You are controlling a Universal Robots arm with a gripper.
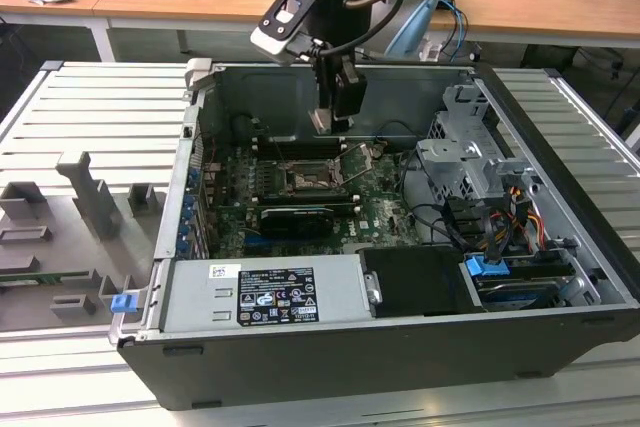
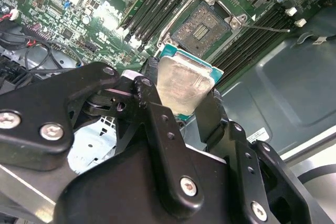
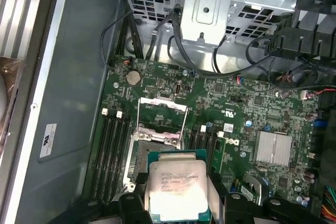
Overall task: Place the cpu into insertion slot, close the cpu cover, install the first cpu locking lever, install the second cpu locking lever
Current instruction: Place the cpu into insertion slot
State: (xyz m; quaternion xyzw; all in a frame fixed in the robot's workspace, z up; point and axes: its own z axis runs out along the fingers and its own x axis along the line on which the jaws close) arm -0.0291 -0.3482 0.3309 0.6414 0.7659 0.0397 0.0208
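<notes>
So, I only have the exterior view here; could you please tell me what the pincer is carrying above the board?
Observer: In both wrist views the pincer is shut on the cpu, gripping two opposite edges, with the silvery top showing.
Operator: Thank you. Is the socket free?
Observer: Yes. In the second wrist view the socket shows its bare contact field, with nothing seated in it.
Operator: And the cpu cover?
Observer: In the first wrist view the cpu cover stands open next to the socket.
</notes>
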